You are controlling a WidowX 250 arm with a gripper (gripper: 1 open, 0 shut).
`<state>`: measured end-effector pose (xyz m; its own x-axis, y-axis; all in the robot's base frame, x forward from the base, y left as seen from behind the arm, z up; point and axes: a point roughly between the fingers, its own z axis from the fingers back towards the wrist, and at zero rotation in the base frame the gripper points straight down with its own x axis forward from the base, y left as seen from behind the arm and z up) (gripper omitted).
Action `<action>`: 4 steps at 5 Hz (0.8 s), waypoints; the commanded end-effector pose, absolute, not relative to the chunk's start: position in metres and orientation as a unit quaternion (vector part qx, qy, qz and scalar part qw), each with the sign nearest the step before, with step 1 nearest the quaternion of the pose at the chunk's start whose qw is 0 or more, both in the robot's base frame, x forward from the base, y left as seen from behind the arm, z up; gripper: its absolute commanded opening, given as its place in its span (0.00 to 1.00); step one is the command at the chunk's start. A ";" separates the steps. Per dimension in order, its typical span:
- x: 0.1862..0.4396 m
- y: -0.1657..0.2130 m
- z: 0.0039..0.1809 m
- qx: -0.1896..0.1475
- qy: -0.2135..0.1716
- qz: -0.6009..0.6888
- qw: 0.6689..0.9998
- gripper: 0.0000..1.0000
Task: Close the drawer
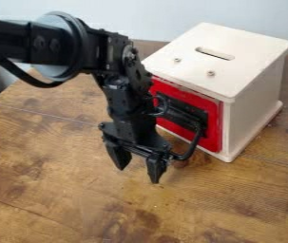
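I have the jaws (136, 173) low in front of the box (229, 71), fingertips pointing down over the table (57, 190), the two fingers spread apart with nothing between them. The drawer (185, 114) sits in the front of the box, its red showing around the black front plate, and the arm (121, 85) covers part of that face from where I watch. The wire handle (192, 144) reaches out from the plate toward the jaws; whether metal meets metal there I can't tell from this one angle. The drawer looks home to me, though I can't see enough of its edge to swear it is fully seated. So I'd call the push over, with the arm easing back a little from the box. Next I'd want to stay still or back clear of the box, with no need to push or grip anything. I'd also mind the handle, because a finger hooked in that loop could drag the drawer out again when I back away from the box.
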<state>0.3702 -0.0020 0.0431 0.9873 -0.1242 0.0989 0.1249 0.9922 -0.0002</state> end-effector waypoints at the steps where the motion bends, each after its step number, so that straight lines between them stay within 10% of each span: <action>1: 0.379 0.005 0.069 0.001 -0.088 -0.053 0.995 1.00; 4: 0.377 0.006 0.070 0.002 -0.088 -0.045 0.995 1.00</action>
